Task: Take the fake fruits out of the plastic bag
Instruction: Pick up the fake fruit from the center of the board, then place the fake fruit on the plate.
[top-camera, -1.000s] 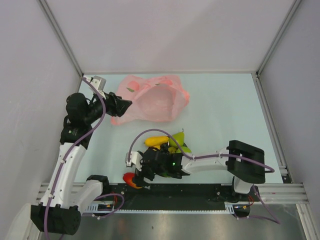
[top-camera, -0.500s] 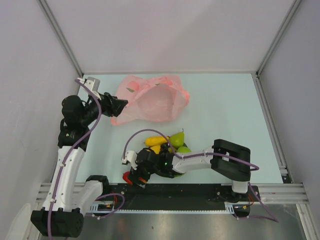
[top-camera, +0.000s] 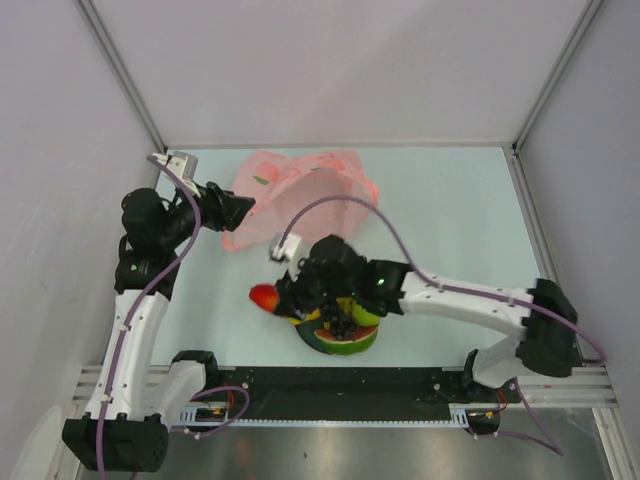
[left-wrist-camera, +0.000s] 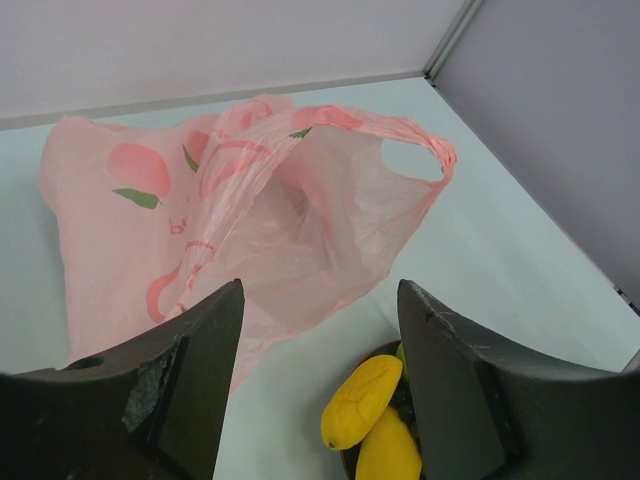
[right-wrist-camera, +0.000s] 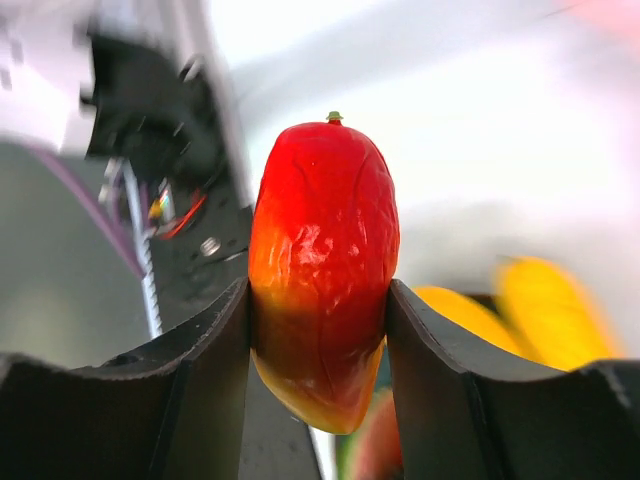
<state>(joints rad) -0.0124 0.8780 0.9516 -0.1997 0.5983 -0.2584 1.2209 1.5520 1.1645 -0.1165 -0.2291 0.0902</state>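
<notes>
- Fruit pile sits on the near side of the bag, apart from it. It lies off the bag's mouth, at the table's near edge.
- In the pile: watermelon slice nearest, dark grapes on top, green pear on the right. Yellow mangoes are on the side facing the bag, with their long axes angled up toward it.
- Red mango is held off the table, just left of the pile and on the near side of the bag's left half.
- Right gripper is clamped on the red mango, one finger on each flank.
- The mango's long axis runs along the fingers, green stem tip pointing away from the wrist and yellow end toward it. From above it sticks out leftward from the gripper, roughly parallel to the bag's near edge.
- Left gripper is at the bag's left edge, jaws wide, nothing between them. Contact with the bag: can't tell.
- The pink bag lies slumped on the table at the far side, long axis left-right. Its mouth gapes toward the pile, handle loop at the right end.
</notes>
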